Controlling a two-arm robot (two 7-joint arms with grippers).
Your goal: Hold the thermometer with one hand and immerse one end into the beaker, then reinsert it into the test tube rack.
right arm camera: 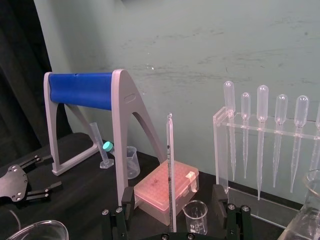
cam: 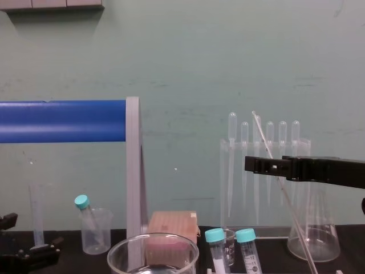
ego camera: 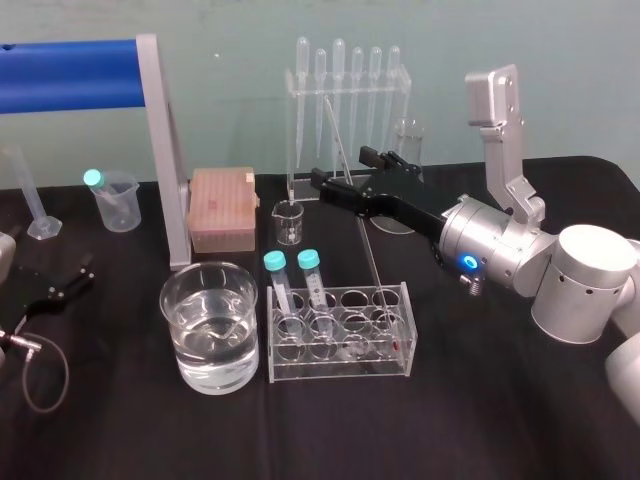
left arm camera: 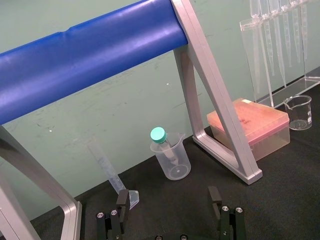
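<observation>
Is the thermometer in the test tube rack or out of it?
In, leaning. The thermometer ends inside the test tube rack at its right end; the open right end effector straddles it.

The thermometer (ego camera: pixel 369 252) rises between the jaws of the right gripper (ego camera: pixel 340 170), its foot in the test tube rack (ego camera: pixel 400 292) below and before them. The beaker (ego camera: pixel 248 350) stands left of the rack, forward-left of the jaws. Behind the jaws stands the pipette stand (ego camera: pixel 402 82); to their left, a small beaker (ego camera: pixel 288 222) and tip box (ego camera: pixel 222 208).
</observation>
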